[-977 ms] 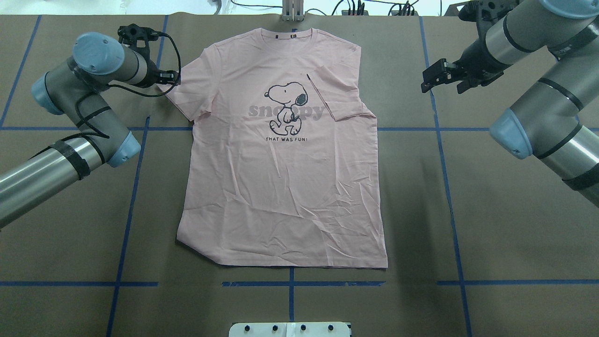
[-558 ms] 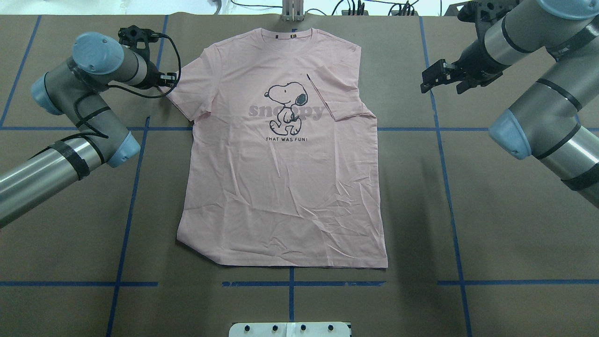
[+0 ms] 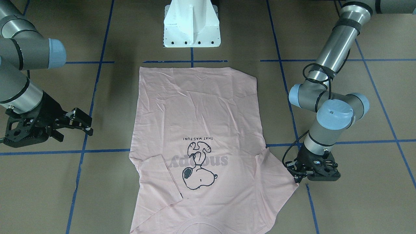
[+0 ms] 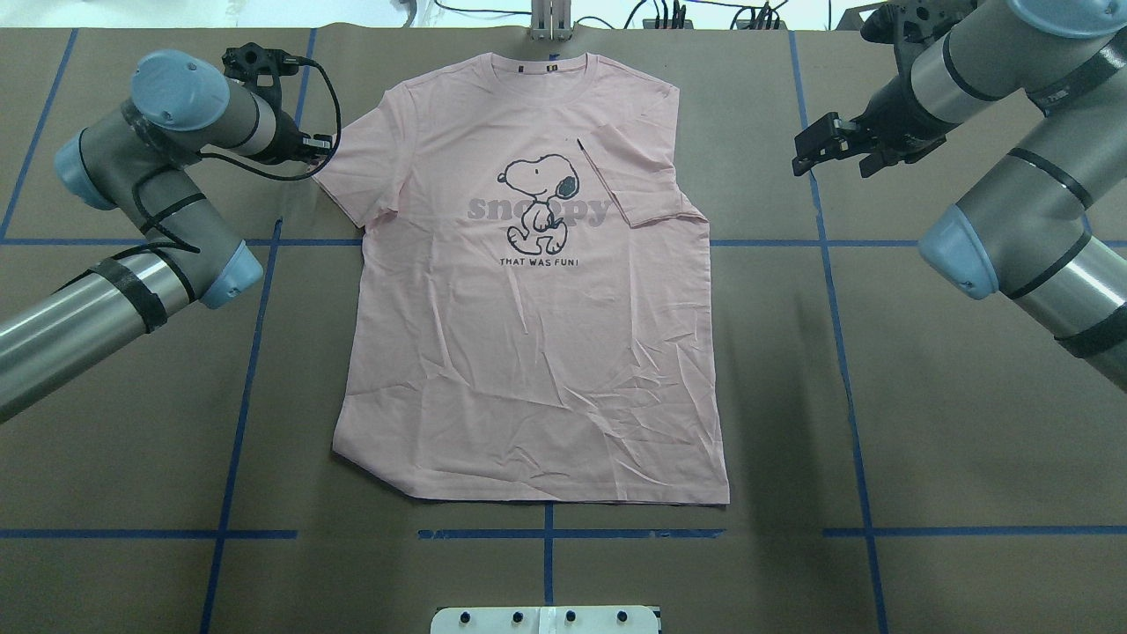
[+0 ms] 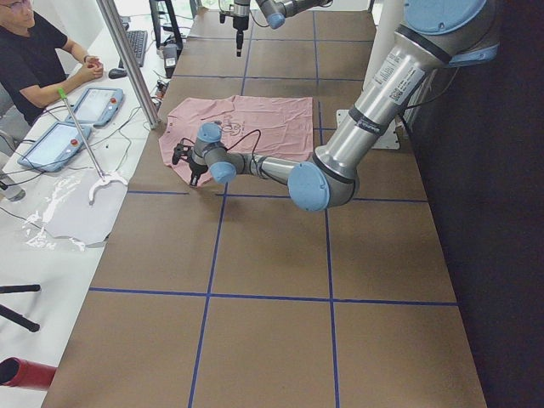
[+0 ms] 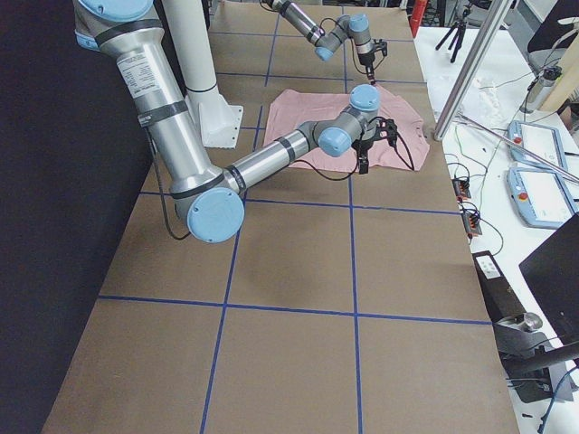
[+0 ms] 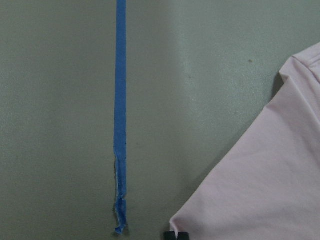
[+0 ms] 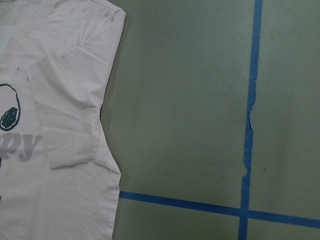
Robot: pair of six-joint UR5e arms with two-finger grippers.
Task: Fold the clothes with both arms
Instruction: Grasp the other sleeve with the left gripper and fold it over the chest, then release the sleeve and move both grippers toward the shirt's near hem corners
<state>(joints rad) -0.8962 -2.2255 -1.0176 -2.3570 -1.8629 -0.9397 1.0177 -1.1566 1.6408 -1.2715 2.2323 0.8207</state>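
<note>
I get even, fairly bright light from above. In the overhead view a soft shadow darkens the table (image 4: 775,370) at three o'clock of the T-shirt (image 4: 528,370). Both wrist views come through slightly blurred, with a greenish cast.

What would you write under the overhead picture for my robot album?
Pink Snoopy T-shirt lies flat, one sleeve folded in; left gripper at the other sleeve, right gripper open nearby.
</note>
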